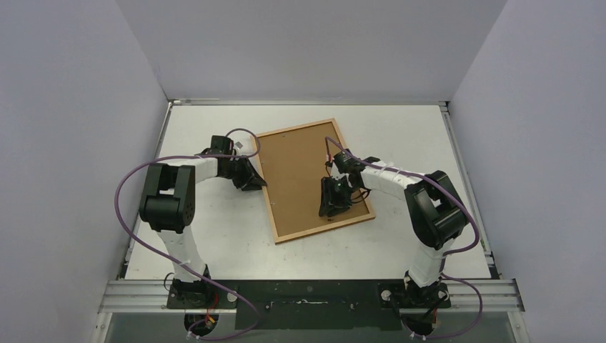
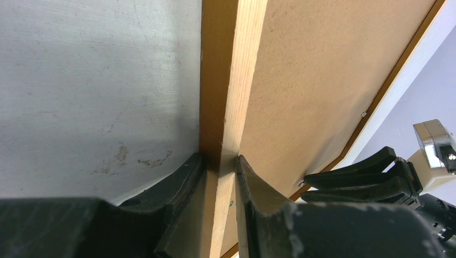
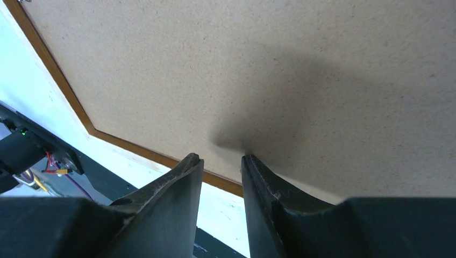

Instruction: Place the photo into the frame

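Observation:
The frame (image 1: 325, 228), thin orange-brown wood, lies back-up on the table with a brown fibreboard backing panel (image 1: 300, 171) filling it. The photo is not in view. My left gripper (image 1: 251, 180) sits at the frame's left rail. In the left wrist view it (image 2: 220, 161) is shut on that rail (image 2: 226, 80), one finger on each side. My right gripper (image 1: 330, 207) stands over the backing near the frame's near edge. In the right wrist view it (image 3: 221, 158) has a narrow gap and holds nothing, its tips at the backing (image 3: 269, 64) close to the wood rim (image 3: 55, 75).
The white table (image 1: 400, 143) is walled at the back and both sides. A metal rail (image 1: 314, 293) with the arm bases runs along the near edge. The right gripper's black fingers (image 2: 365, 177) show in the left wrist view, beyond the backing (image 2: 312, 80).

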Motion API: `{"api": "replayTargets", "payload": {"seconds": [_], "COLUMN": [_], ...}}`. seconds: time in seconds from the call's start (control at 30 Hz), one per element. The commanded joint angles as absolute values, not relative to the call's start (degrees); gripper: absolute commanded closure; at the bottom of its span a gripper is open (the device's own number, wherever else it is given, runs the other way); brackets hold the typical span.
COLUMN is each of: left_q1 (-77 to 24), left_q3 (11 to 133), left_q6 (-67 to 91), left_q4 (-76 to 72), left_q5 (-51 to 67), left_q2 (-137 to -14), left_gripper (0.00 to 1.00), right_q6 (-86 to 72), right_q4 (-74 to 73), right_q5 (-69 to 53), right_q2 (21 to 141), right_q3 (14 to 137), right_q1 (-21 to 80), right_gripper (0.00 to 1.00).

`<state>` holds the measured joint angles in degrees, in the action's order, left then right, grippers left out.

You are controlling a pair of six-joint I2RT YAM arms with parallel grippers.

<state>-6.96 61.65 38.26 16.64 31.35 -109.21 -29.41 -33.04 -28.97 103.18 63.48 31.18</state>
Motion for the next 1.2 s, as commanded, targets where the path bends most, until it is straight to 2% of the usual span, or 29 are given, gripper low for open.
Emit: {"api": "replayTargets", "payload": {"seconds": [0.0,0.87,1.17], "left_q1": [-7.23,-6.44,-6.28], "left_q3": [60.78,61.24,60.99], "left_q6": [35.93,35.16,35.14], "left_q4": [19.41,19.76,20.04], "left_q5": [28.19,29.53,29.97], "left_q2": [-112.34,-113.09,-112.6], "left_gripper": [0.78,0.8,0.8], "right_q6": [-29.26,-27.44,-26.92], "right_q4": [-35.52,-40.62,-44.4], "right_q5": [-28.52,-24.56,-15.11], "right_q2": [102.54,101.51,99.46], "right_q3": [60.98,60.74,62.71], "right_q1": [32.34,32.78,34.24], "right_gripper": [0.66,0.67,0.67]}}
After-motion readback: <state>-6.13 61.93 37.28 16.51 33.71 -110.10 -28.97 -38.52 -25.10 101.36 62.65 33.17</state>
